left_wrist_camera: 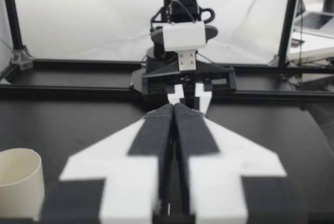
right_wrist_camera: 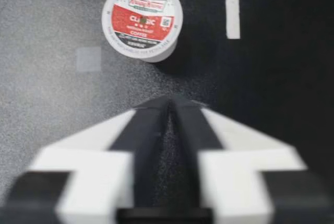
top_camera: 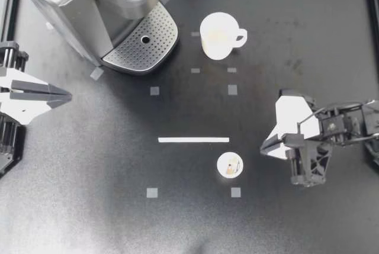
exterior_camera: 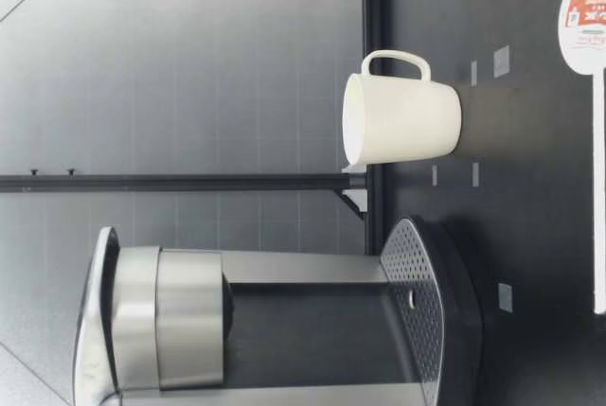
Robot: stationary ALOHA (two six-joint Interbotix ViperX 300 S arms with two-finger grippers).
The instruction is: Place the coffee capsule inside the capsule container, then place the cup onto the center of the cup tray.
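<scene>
- My right gripper (top_camera: pixel 265 147) hangs with fingers partly open, holding nothing, probably lining up on the capsule
- Just ahead of it, not touching, sits the coffee capsule (top_camera: pixel 229 164): a small round pod with a flat printed foil lid
- Well beyond, the smooth white cup (top_camera: pixel 219 35) stands upright beside the perforated metal cup tray (top_camera: pixel 142 44), not on it
- My left gripper (top_camera: pixel 66 95), closed up and empty, is parked far across the table

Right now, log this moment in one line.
left end effector: shut, empty | right end effector: partly open, empty, beside capsule | cup: upright, off tray
</scene>
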